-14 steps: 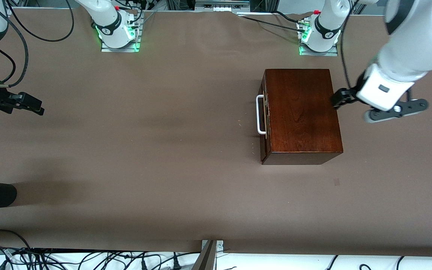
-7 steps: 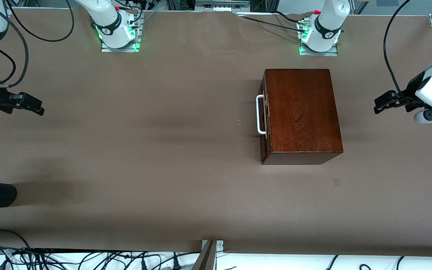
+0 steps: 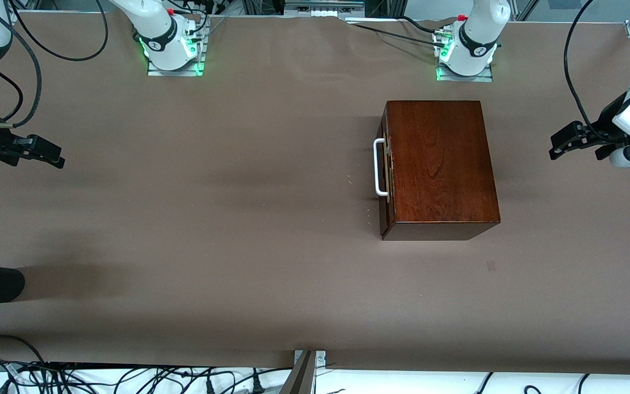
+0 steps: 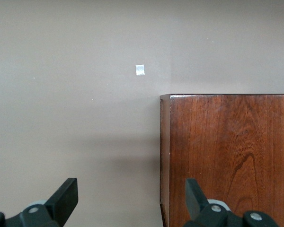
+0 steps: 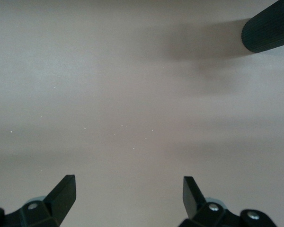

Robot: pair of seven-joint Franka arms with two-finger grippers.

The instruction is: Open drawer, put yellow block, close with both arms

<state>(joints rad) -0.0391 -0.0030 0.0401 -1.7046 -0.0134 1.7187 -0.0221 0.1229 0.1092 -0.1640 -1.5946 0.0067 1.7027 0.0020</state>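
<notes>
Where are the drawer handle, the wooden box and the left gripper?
drawer handle (image 3: pixel 379 167), front view, middle of the white bar.
wooden box (image 3: pixel 441 161), front view, middle of its top face.
left gripper (image 3: pixel 580 143), front view, between its open fingertips.

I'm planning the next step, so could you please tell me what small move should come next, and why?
Probably bring the right gripper from the right arm's end of the table toward the white handle. The drawer sits shut in the wooden box, its handle faces that end, and no yellow block is in view. The left gripper hangs open over bare table at the left arm's end.
</notes>
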